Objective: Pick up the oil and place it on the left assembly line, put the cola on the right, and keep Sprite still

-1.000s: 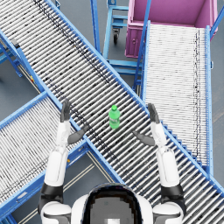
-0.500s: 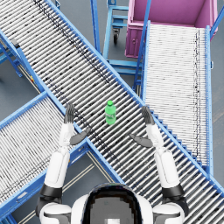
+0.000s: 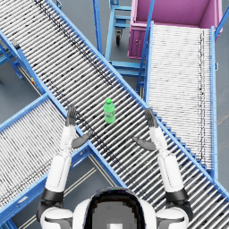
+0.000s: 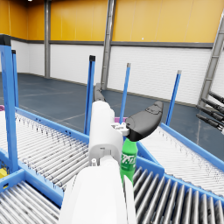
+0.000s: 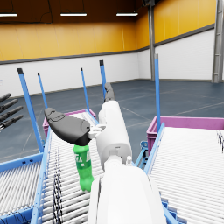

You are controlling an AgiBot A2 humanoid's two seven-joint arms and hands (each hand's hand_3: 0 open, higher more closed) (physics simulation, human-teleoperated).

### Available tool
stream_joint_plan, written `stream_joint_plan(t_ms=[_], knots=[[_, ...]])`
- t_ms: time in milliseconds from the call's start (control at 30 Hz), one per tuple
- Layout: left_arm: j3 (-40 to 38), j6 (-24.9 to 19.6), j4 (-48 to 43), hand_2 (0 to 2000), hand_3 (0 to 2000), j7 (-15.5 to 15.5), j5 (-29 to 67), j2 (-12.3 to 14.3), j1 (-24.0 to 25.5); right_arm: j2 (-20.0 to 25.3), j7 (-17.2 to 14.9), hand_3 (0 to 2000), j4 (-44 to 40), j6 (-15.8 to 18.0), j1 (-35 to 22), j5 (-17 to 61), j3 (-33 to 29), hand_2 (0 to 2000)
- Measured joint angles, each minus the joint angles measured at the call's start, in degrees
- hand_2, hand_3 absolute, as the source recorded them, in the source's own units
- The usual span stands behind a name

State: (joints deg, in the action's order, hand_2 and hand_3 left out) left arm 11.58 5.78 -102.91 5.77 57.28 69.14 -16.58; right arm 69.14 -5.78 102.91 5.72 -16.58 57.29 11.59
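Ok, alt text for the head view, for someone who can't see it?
A green Sprite bottle stands upright on the long diagonal roller conveyor, between the left robot hand and the right robot hand, both open and clear of it. A pink bin sits beyond a second conveyor at right.

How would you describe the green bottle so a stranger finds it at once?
Find the long roller conveyor running diagonally between blue rails. The green bottle stands upright on it, between the left hand and the right hand, touching neither. It is the only bottle and the only green thing in sight.
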Motion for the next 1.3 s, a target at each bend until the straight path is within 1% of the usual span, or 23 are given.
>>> stream_joint_plan(t_ms=[1300], knots=[[0.00,0.00,0.00,0,0,0.00,0.00,0.00,0.00,0.00,0.00,0,0.00,0.00,0.00,0.00,0.00,0]])
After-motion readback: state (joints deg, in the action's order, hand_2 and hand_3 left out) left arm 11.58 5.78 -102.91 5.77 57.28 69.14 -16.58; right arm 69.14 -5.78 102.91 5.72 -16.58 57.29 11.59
